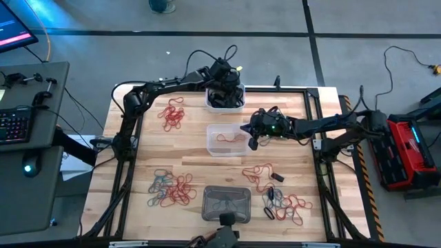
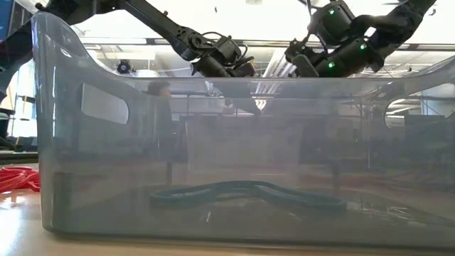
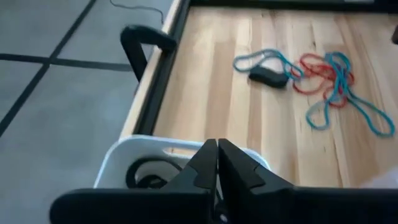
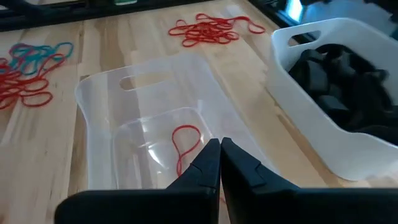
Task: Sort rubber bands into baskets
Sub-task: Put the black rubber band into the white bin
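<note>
Sorting was judged to be at an early stage, with most rubber bands left on the table.

The left gripper (image 1: 224,88) was held clenched and empty over the white basket (image 1: 225,105), in which black bands were seen. The right gripper (image 1: 252,135) was likewise clenched on nothing above the clear basket (image 1: 212,146), where one red band (image 4: 184,142) lay. A teal band (image 2: 242,192) lay in the grey basket (image 1: 225,214). A red pile (image 1: 171,115) and mixed piles (image 1: 169,189) remained unsorted on the wood.
</note>
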Robot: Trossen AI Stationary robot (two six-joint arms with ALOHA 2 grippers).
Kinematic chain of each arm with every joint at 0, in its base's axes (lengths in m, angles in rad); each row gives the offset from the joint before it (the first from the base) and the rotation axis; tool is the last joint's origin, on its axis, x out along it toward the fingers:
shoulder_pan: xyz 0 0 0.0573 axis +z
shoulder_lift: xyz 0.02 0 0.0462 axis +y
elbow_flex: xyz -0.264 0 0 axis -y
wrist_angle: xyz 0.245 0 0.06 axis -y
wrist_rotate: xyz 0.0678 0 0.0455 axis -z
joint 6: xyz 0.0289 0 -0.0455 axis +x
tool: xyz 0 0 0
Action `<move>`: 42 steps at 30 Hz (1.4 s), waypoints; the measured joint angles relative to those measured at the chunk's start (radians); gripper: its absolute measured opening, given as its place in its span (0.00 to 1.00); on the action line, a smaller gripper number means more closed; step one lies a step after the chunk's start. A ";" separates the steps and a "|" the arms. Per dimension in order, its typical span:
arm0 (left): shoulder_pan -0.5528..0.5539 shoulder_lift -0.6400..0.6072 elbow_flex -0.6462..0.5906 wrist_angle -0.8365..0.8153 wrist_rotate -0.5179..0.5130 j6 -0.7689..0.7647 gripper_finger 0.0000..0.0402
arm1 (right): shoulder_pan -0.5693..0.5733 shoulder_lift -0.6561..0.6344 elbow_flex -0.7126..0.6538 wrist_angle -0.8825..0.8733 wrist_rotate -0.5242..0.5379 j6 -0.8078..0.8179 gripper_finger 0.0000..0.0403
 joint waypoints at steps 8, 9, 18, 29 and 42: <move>-0.002 0.000 0.000 0.104 -0.001 -0.044 0.00 | -0.001 -0.121 0.000 -0.151 0.099 0.033 0.00; -0.004 0.000 -0.001 0.117 -0.004 -0.045 0.00 | -0.001 -0.130 0.000 -0.162 0.104 0.034 0.00; -0.009 -0.101 -0.222 0.404 -0.057 -0.087 0.00 | -0.012 -0.147 0.000 -0.166 0.095 0.030 0.00; -0.022 -0.376 -0.635 0.651 -0.077 -0.105 0.00 | -0.040 -0.147 0.000 -0.190 0.085 0.083 0.00; -0.095 -0.593 -1.003 0.810 -0.085 -0.113 0.00 | -0.046 -0.147 0.000 -0.299 0.209 0.146 0.01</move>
